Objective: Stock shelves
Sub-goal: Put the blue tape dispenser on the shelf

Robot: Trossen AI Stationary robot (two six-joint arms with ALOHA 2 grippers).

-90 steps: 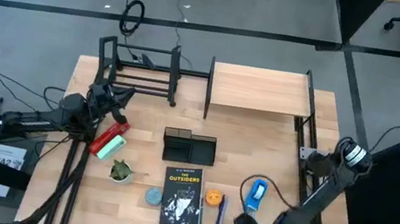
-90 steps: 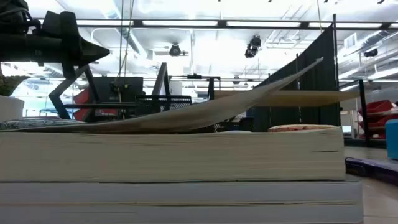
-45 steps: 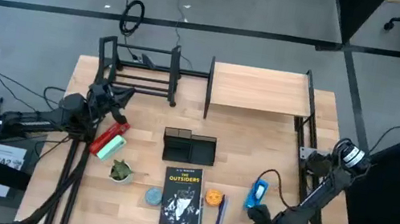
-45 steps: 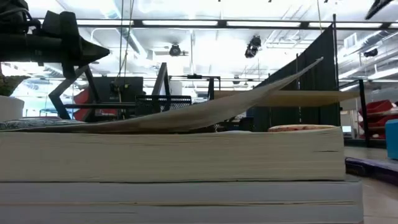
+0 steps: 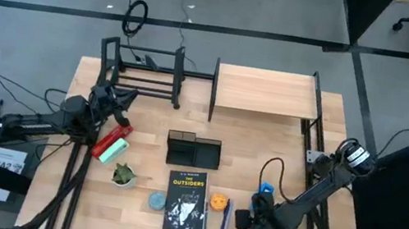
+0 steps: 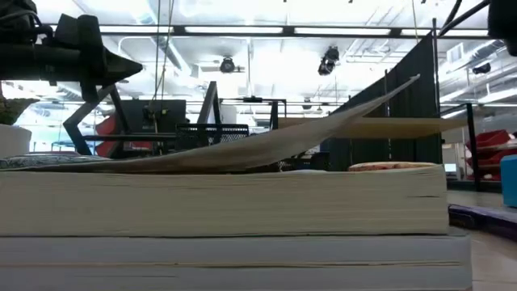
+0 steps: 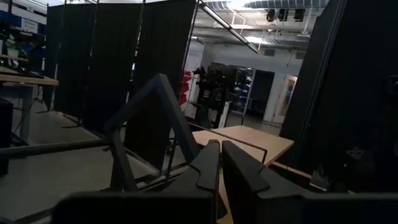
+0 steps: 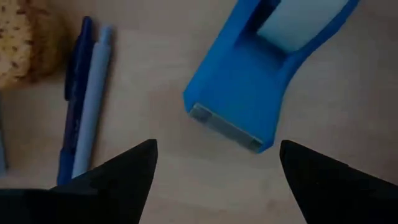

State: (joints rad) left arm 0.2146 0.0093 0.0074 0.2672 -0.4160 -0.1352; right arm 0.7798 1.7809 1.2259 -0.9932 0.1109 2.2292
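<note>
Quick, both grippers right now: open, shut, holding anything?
Left gripper: shut, holding nothing, waiting near the black metal rack.
Right gripper: open, empty, poised over the blue tape dispenser.

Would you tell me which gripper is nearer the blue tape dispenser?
Right. The right gripper hovers open just beside the blue tape dispenser; the left gripper waits shut across the table, by the black rack.

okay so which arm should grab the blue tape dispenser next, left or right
Right, most likely. The right gripper hangs open just above the blue tape dispenser, which lies between its fingers' line of approach. The left gripper, fingers shut, sits across the table near the black rack.
</note>
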